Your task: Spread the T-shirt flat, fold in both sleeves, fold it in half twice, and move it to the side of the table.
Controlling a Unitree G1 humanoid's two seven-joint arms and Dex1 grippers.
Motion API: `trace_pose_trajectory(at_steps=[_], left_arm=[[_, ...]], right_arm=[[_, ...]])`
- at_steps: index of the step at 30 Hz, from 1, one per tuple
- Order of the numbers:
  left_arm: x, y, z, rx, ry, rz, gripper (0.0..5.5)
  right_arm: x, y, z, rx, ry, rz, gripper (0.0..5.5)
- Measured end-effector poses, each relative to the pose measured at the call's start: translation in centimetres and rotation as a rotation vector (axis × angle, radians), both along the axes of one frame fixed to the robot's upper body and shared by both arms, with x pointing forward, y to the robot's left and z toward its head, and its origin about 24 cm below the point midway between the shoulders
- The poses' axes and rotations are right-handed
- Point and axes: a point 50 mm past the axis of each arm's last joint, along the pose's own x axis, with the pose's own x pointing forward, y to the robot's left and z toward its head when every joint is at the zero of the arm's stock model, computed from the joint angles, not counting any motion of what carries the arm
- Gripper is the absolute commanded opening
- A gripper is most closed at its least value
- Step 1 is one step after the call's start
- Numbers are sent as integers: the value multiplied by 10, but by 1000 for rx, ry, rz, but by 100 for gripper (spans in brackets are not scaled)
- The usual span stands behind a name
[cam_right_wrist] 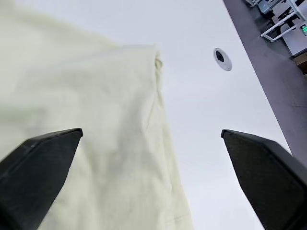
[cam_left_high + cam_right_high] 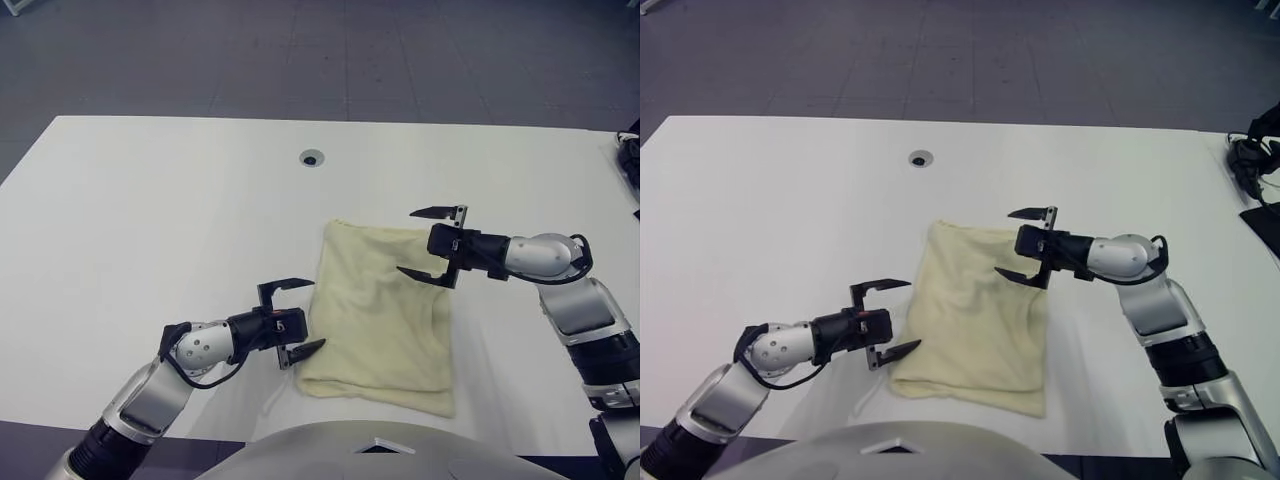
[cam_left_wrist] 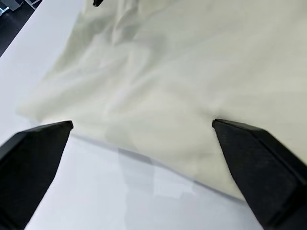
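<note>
A pale yellow T-shirt (image 2: pixel 380 315) lies folded into a narrow rectangle on the white table (image 2: pixel 150 220), near the front middle. My left gripper (image 2: pixel 298 316) is open just off the shirt's left front edge, nothing between its fingers. Over the shirt's far right corner my right gripper (image 2: pixel 428 243) hangs open and empty. In the left wrist view the T-shirt (image 3: pixel 172 81) spreads beyond the two dark fingertips (image 3: pixel 38 143). The right wrist view looks down on the T-shirt (image 1: pixel 86 143) and its far corner.
A small round hole (image 2: pixel 312 158) sits in the table beyond the shirt. Dark cables and gear (image 2: pixel 1250 160) lie at the table's far right edge. Wide bare tabletop stretches to the left and behind the shirt.
</note>
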Motion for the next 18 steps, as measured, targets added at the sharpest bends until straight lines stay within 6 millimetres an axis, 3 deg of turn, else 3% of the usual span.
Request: trace_pose_trajectory(at_steps=[3, 5, 8, 11, 12, 14, 18], left_arm=[[3, 2, 19, -68, -39, 5, 540], [8, 8, 32, -92, -69, 26, 540], [9, 17, 50, -120, -107, 23, 540], [3, 27, 65, -116, -111, -19, 540], [-4, 31, 65, -69, -87, -63, 540], [-12, 36, 58, 10, -39, -107, 540], [-38, 39, 24, 236, 123, -250, 540]], right_arm=[[-3, -5, 16, 32, -22, -22, 538], [-16, -8, 33, 52, -26, -6, 538], [-53, -5, 40, 44, 75, 99, 538], [-97, 1, 31, -13, 229, 235, 538], [-114, 3, 25, -47, 304, 272, 538], [-128, 2, 16, -105, 359, 283, 538], [-148, -4, -4, -182, 456, 252, 538]])
